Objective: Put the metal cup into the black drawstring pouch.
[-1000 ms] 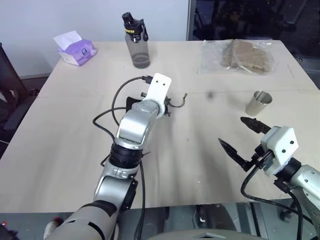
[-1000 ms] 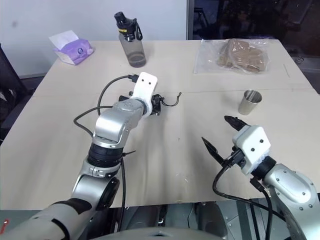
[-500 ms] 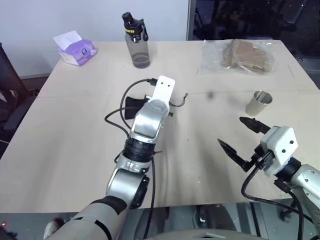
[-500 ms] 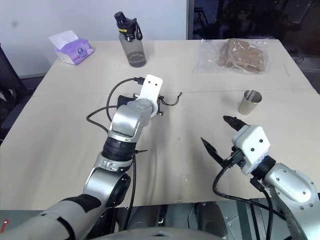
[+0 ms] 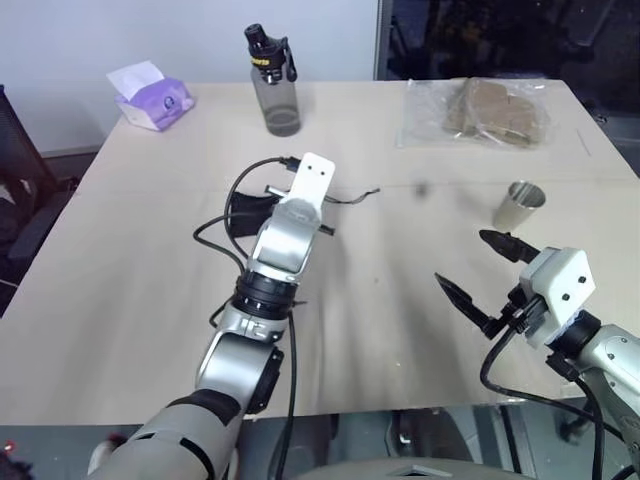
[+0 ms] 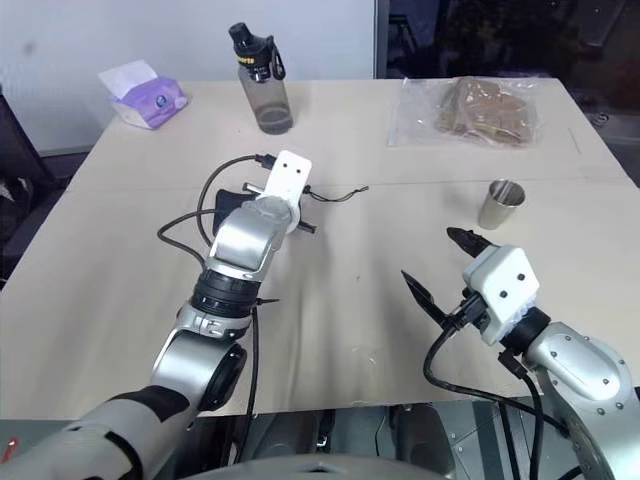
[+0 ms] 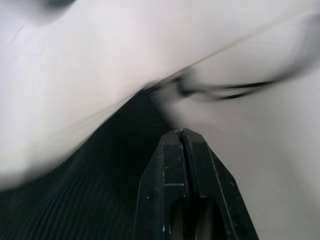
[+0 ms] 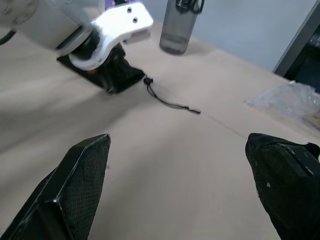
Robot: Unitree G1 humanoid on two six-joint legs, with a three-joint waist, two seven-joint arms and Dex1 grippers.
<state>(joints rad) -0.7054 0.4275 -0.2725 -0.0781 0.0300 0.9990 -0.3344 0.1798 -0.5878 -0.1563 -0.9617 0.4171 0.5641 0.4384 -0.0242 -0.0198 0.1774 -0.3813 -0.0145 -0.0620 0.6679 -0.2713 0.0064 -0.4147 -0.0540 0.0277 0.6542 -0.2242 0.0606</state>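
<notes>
A pale wooden counter [image 5: 120,290] fills the room's middle; white wall [image 5: 120,30] behind; dark window [image 5: 500,35] to the right.

We note a pale wooden table [image 5: 130,280] with three items along its far edge. A grey translucent water bottle [image 5: 271,82] with a black cap stands upright, a purple tissue pack [image 5: 150,98] lies to its left, and a clear plastic bag [image 5: 478,112] of brown items lies well to its right.
</notes>
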